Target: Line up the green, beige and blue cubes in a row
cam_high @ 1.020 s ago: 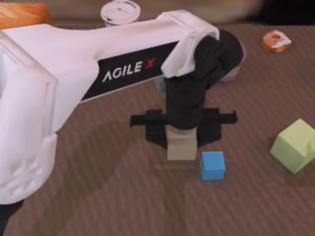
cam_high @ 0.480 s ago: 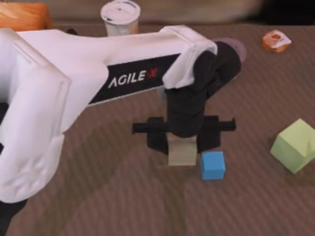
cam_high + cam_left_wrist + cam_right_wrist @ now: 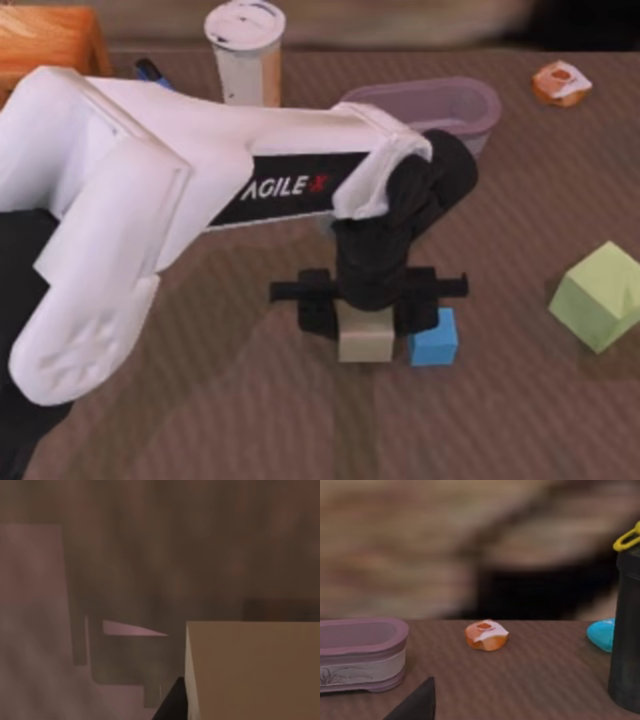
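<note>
Left gripper (image 3: 372, 322) at frame centre, pinching beige cube (image 3: 365, 340), low over table. Blue cube (image 3: 433, 337) just beside it on right: pair nearly lined up. Green cube (image 3: 598, 296) far right, well apart, tilted, not yet placed. Right gripper out of top view.

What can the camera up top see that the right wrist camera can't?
Only the top view shows the left gripper over the beige cube, the blue cube beside it, the green cube far right, and a white cup. Only the right wrist view shows a dark container with a yellow ring. Both show the purple tub and a small orange-and-white thing.
</note>
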Robot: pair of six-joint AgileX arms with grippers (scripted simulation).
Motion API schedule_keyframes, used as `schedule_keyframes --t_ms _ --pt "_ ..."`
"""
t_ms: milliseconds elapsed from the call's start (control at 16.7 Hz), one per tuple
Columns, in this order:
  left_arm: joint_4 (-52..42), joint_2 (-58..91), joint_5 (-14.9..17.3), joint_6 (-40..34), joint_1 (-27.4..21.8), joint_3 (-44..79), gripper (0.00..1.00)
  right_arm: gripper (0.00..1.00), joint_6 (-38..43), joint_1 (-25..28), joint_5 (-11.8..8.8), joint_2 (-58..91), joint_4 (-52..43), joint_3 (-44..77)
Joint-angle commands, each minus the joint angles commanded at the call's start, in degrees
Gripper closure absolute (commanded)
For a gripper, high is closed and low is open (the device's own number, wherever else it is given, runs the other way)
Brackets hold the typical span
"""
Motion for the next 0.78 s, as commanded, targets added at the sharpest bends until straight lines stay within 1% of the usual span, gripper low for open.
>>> schedule_keyframes --t_ms 60,780 --pt "0.0 0.0 0.0 0.0 0.0 0.0 1.00 0.00 0.0 0.0 0.0 0.0 0.0 0.0" --pt "0.0 0.0 0.0 0.0 0.0 0.0 0.10 0.00 0.0 0.0 0.0 0.0 0.0 0.0"
